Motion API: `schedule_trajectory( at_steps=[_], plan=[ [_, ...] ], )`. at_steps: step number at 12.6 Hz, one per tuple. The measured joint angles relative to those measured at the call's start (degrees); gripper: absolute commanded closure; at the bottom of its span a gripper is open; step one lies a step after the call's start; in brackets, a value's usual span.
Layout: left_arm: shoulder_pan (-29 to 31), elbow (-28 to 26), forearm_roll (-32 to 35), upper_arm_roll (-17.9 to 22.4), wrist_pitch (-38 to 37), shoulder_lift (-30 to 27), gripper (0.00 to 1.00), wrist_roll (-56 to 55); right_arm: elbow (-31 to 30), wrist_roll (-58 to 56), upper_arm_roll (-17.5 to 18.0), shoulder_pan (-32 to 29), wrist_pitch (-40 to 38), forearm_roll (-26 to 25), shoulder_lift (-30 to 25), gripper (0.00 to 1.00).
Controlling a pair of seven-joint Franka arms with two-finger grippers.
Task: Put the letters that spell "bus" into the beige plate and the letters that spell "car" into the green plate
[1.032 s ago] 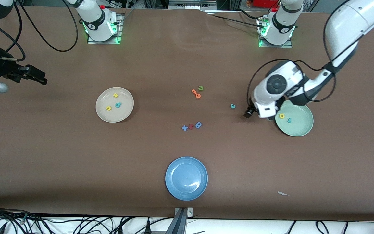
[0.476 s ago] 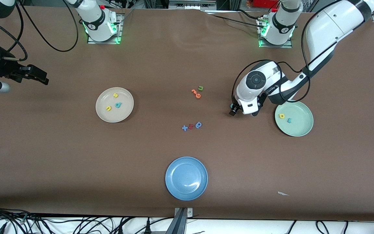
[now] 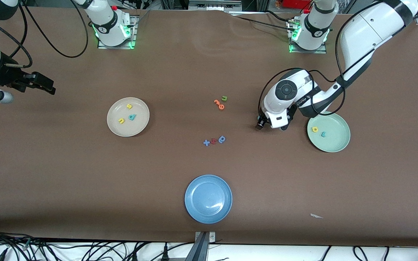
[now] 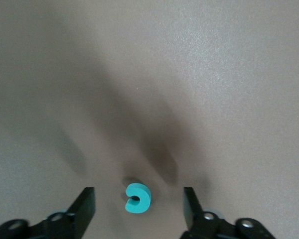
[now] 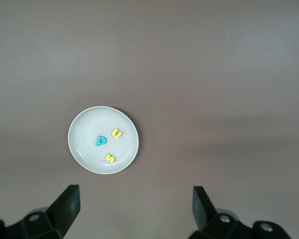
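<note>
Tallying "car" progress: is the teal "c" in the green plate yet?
Out. The small teal foam "c" lies on the brown table, between the left hand's fingers, beside the pale green plate.

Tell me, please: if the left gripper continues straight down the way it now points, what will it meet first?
Most likely the teal "c", which lies on the table between the open fingers of the left gripper. The remaining height above it is unclear.

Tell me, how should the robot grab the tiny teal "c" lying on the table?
Probably straight down from above. The teal "c" lies flat on the bare table, so only its thin outer edges can be pinched. The left end effector already hangs over it, open, one finger on each side of the rounded outline. Closing across the full width looks safest.
</note>
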Motion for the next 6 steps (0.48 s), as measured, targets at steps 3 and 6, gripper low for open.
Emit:
schedule_trajectory(
  at_steps=[3,6],
  plan=[
    [0.0,0.0,0.0,0.5,0.7,0.4,0.25,0.0,0.0,0.0,0.0,0.0,0.0,0.0,0.0,0.0],
    [-0.6,0.0,0.0,1.3,1.6,0.9,0.25,-0.1,0.0,0.0,0.1,0.0,0.0,0.0,0.0,0.0]
  ],
)
